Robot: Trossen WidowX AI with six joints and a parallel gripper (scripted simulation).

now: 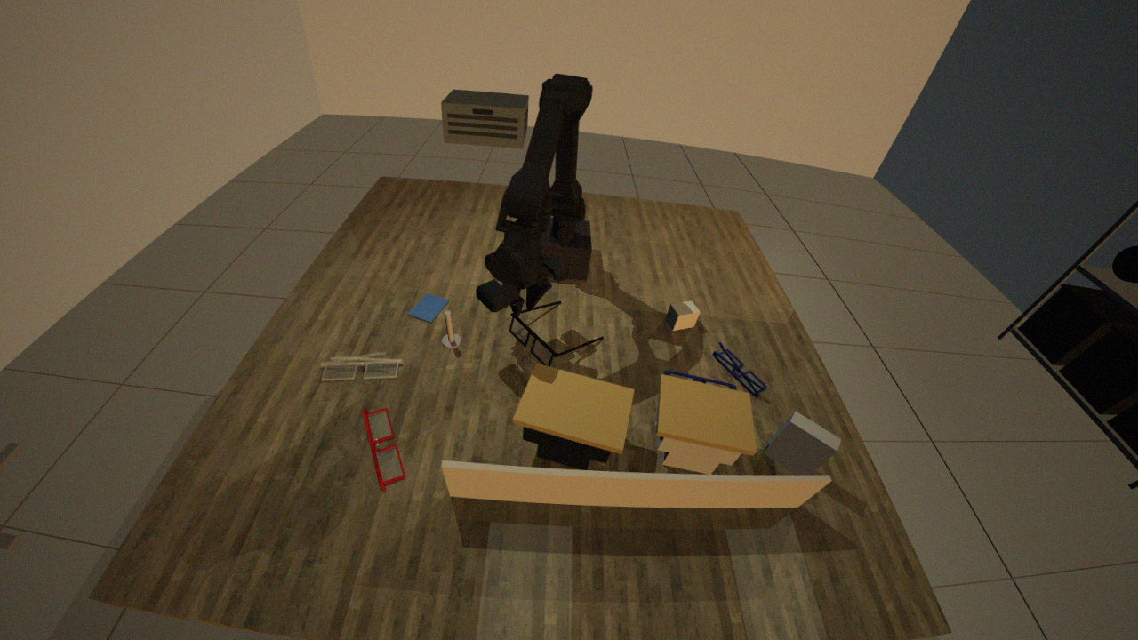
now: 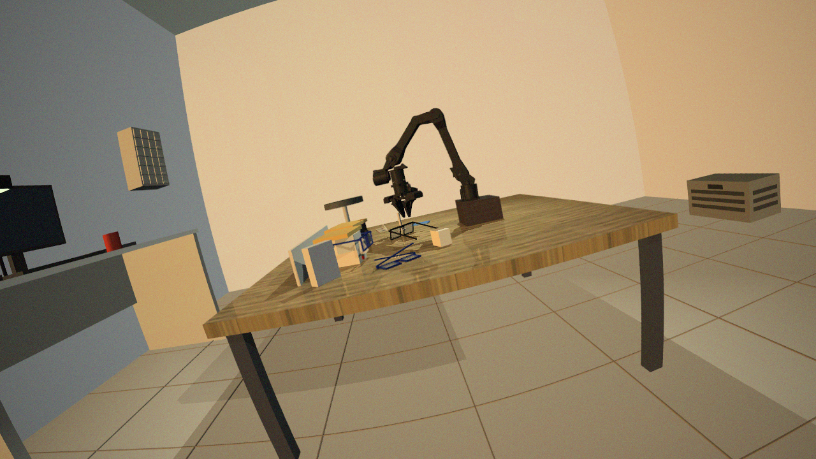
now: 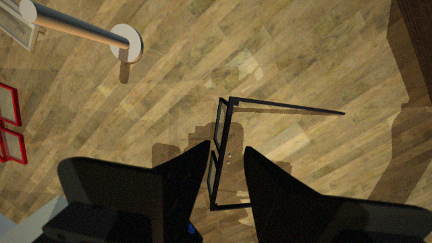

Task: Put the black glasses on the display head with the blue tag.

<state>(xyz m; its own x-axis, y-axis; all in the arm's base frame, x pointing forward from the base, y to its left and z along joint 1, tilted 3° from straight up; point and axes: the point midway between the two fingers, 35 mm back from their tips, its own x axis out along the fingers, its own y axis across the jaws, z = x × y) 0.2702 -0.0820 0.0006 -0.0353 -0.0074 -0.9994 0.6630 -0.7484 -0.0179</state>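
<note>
The black glasses (image 1: 578, 346) (image 2: 401, 227) (image 3: 219, 175) stand on the table with the temples spread. My gripper (image 1: 524, 307) (image 2: 405, 215) (image 3: 227, 148) is partly open and empty, pointing down just above them; in the wrist view the top bar passes between the fingertips. One temple runs partly behind the right finger. Two display heads stand side by side: a dark one under a tan top (image 1: 574, 410) and a light one under another tan top (image 1: 706, 413). The light one wears navy glasses (image 2: 366, 240) and shows a small red patch (image 2: 363, 256). I can make out a small blue tag at the bottom of the wrist view, by the left finger.
A long panel (image 1: 637, 487) stands behind the heads, a grey block (image 1: 804, 445) (image 2: 324, 262) beside them. Folded navy glasses (image 1: 740, 370) and a cube (image 1: 683, 316) (image 2: 440, 236) lie on one side. A peg (image 1: 449, 327) (image 3: 81, 30), blue pad (image 1: 428, 308), white glasses and red glasses are opposite.
</note>
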